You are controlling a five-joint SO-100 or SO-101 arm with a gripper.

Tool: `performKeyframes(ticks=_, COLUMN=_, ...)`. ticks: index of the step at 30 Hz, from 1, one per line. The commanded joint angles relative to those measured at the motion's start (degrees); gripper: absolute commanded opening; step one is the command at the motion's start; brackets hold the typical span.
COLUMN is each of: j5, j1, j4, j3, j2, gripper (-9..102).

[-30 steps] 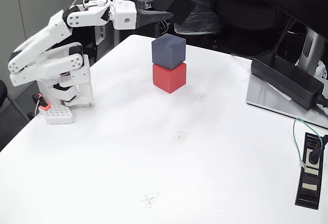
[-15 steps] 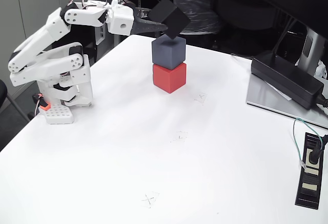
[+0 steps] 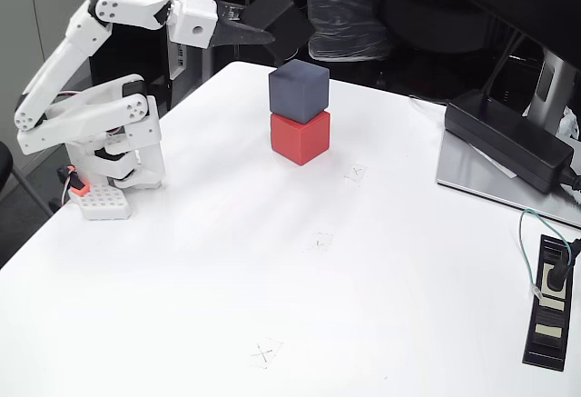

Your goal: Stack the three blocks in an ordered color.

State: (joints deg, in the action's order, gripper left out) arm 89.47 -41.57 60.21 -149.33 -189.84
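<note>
Fixed view, inspection of stack progress.

Two of three blocks are placed. The red block [image 3: 300,137] sits on the table [image 3: 272,270], and the grey block [image 3: 299,91] rests squarely on top of it, edges roughly aligned, with no visible lean. That part of the work I judge complete and sound.

The third piece, the black block [image 3: 278,20], is in my fingers [image 3: 265,30]. They are closed on it, gripping it by its near side, and it hangs tilted, one corner downward, against a dark background that makes its outline hard to read. It is raised clear of the stack: the grey block lies below my fingers and a little to the right in the fixed view, not touching the black one.

Remaining work, as I assess it: bring the black block over the grey top face, level it, lower until it seats, then release and back away without brushing the column. The tilt is the main concern; set down corner-first, it could slide off or nudge the grey block out of line.

Other items noted, all well apart from my fingers and outside the working path: a long power brick [image 3: 507,139] on a silver plate at the far right, and a black power strip [image 3: 550,300] with a plug near the table's right edge. My base [image 3: 109,156] stands below my fingers at the left table edge.
</note>
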Motion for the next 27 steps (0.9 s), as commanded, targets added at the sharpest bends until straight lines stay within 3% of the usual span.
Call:
performKeyframes(ticks=1, j5=-0.2, j1=-0.4, j4=5.7, j3=5.9, j2=2.5, gripper=1)
performKeyframes(ticks=22, j5=-6.7, j1=0.4, j4=9.4, j3=28.1, j2=32.9, gripper=1)
performKeyframes(ticks=27, j5=-6.7, j1=0.4, j4=16.7, j3=31.2, j2=37.5, gripper=1)
